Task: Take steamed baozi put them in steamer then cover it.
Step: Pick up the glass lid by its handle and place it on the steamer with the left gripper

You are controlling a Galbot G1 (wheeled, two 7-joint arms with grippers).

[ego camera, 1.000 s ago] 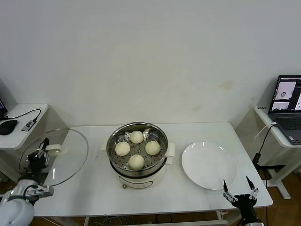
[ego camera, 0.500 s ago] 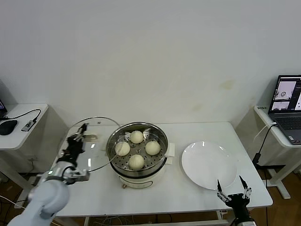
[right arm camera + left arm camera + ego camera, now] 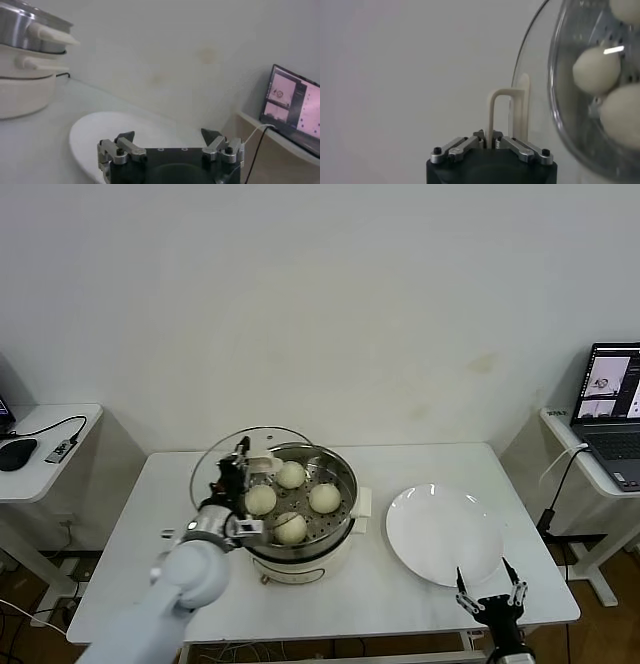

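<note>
My left fingers (image 3: 492, 145) are clenched on the handle (image 3: 507, 116) of the glass lid (image 3: 245, 469), tilted over the steamer (image 3: 292, 514) ready to cover it (four buns (image 3: 291, 475) already sit inside). My right fingers (image 3: 489, 595) hang released near the plate (image 3: 445, 536), at the worktop (image 3: 400, 604) edge.

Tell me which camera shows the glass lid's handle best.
The left wrist view: the cream handle stands clear against the wall, pinched in the left gripper. The head view shows it only as a small cream patch by the steamer. The right wrist view misses it.
</note>
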